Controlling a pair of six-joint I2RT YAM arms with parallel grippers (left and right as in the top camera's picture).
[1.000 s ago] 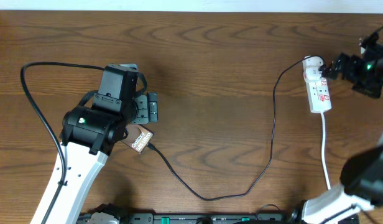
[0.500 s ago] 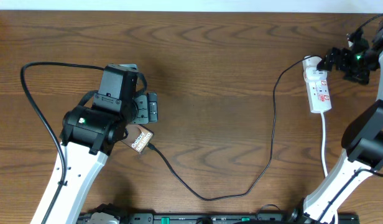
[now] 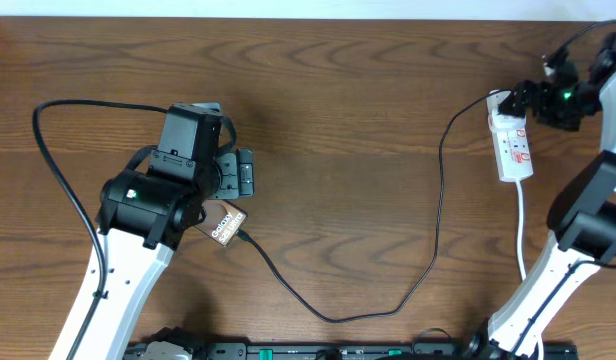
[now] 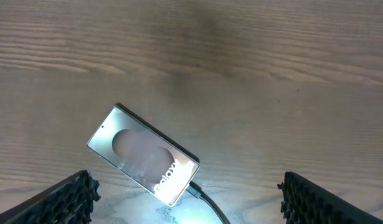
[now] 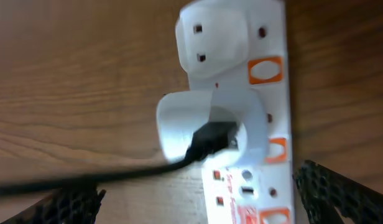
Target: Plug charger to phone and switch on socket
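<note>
**Phone** (image 3: pixel 225 223): on the desk at left, half under the left arm. Its long axis runs diagonally, upper left to lower right. The left wrist view shows the whole face (image 4: pixel 142 155), washed pale by glare, with an oval mark mid-face and lettering toward the lower-right end. The overhead view shows only that end.

**Charger** (image 3: pixel 437 205): a thin black cable. The overhead view shows it drop from the socket's far end, sag in a loop toward the desk's near edge, then climb left to the phone. The plug tip (image 4: pixel 199 194) meets the phone's lower-right short edge.

**Socket** (image 3: pixel 513 147): at the desk's right. Its long axis runs far to near, slightly tilted, with a white cord leaving the near end. The right wrist view, which is blurred, shows a round white plug (image 5: pixel 207 127) with the black cable leaving it, and orange marks along one side. The switch position cannot be read.

**Left hand** (image 3: pixel 238 173): above the phone, fingers (image 4: pixel 64 200) spread wide and holding nothing.

**Right hand** (image 3: pixel 528 102): just beside the socket's plug end, fingers (image 5: pixel 341 190) spread and empty.
</note>
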